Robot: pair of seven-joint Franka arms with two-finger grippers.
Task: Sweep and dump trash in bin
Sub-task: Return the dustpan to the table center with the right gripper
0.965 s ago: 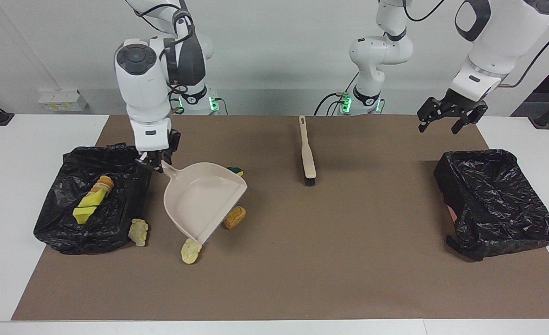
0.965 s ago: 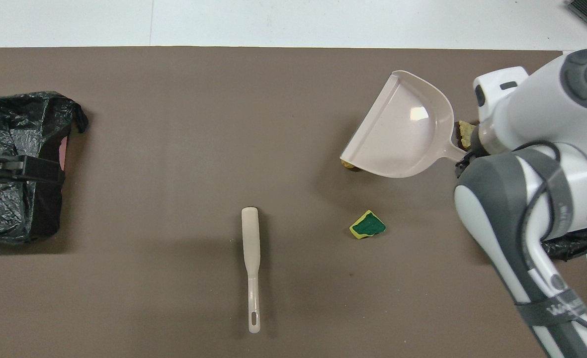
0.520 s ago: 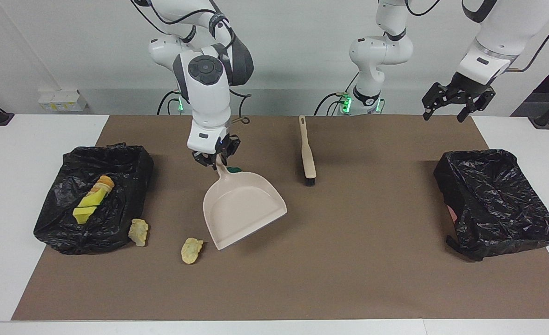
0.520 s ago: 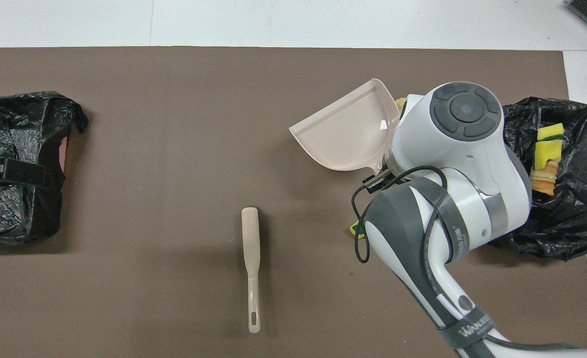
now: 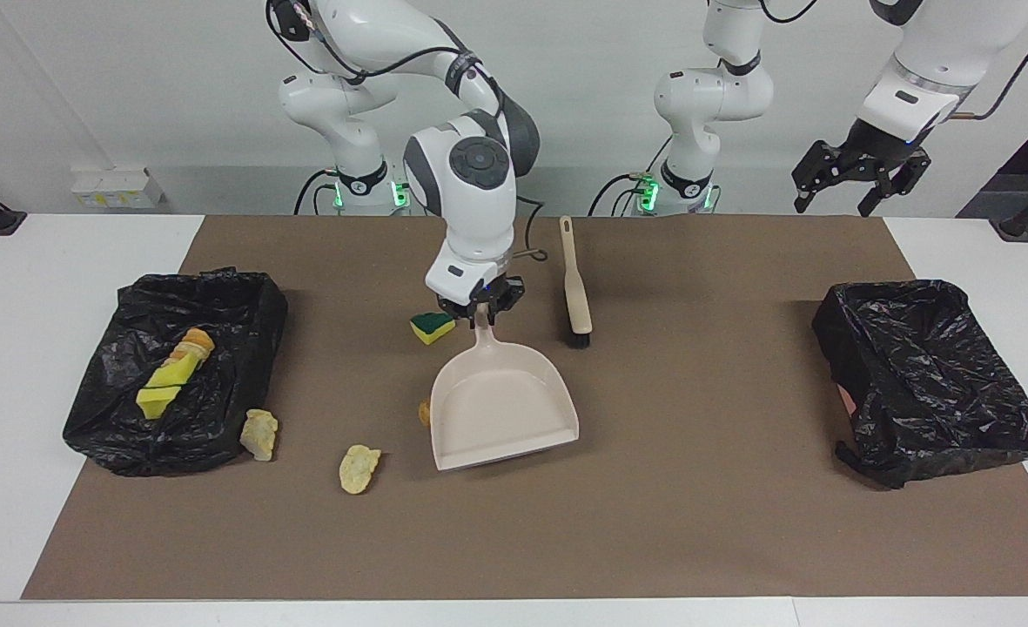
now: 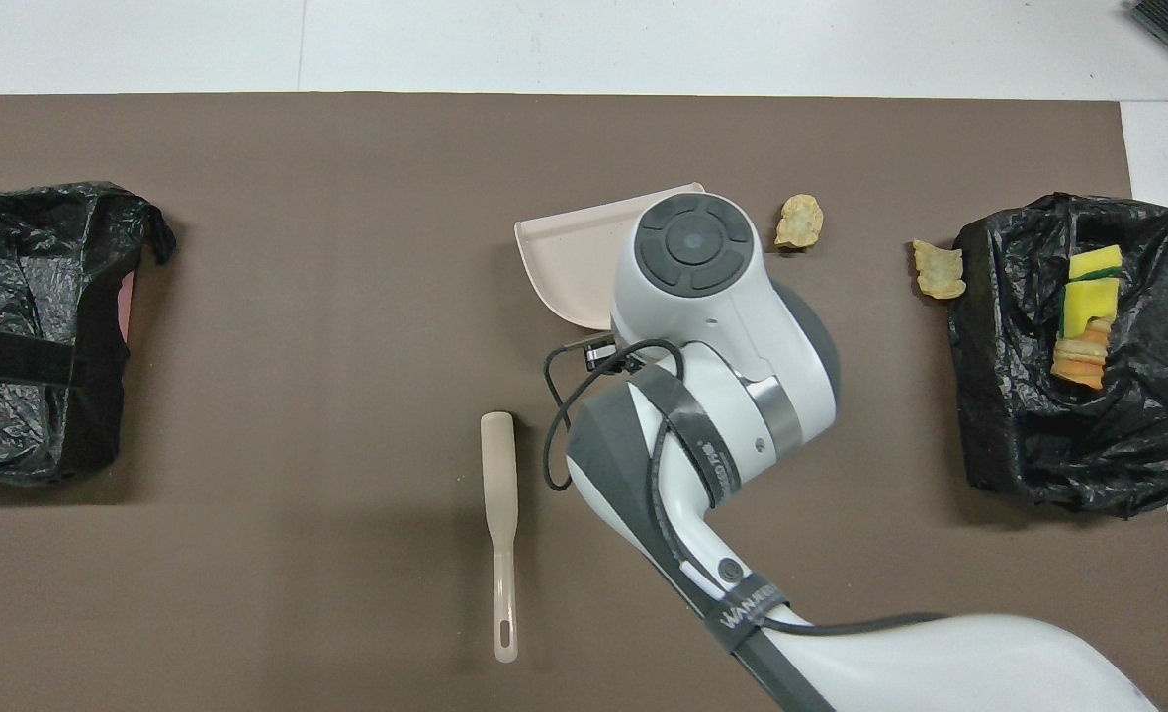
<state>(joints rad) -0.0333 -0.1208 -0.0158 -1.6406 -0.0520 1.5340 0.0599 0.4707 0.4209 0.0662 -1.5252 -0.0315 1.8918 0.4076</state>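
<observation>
My right gripper point(image 5: 481, 315) is shut on the handle of the beige dustpan point(image 5: 500, 405) point(image 6: 569, 257) over the mat's middle. The pan is empty, its mouth facing away from the robots. A yellow-and-green sponge wedge point(image 5: 432, 326) lies beside the handle, toward the right arm's end. An orange-brown chunk point(image 5: 424, 412) peeks out at the pan's edge. Two pale crusty chunks point(image 5: 359, 468) point(image 5: 259, 433) point(image 6: 800, 220) point(image 6: 940, 269) lie between the pan and the black-lined bin point(image 5: 244, 296) point(image 6: 999, 396). That bin holds a yellow sponge point(image 5: 164, 389) point(image 6: 1090, 287) and a bread chunk point(image 5: 191, 346). My left gripper point(image 5: 853, 187) waits open, high up.
The beige brush point(image 5: 575, 287) point(image 6: 499, 494) lies on the mat beside the dustpan's handle, bristles pointing away from the robots. A second black-lined bin point(image 5: 927, 379) point(image 6: 40, 247) stands at the left arm's end. In the overhead view my right arm covers most of the pan.
My right arm has carried the dustpan from beside the bin to the mat's middle, turning its mouth away from the robots. The green sponge is now hidden in the overhead view. My left gripper has risen a little.
</observation>
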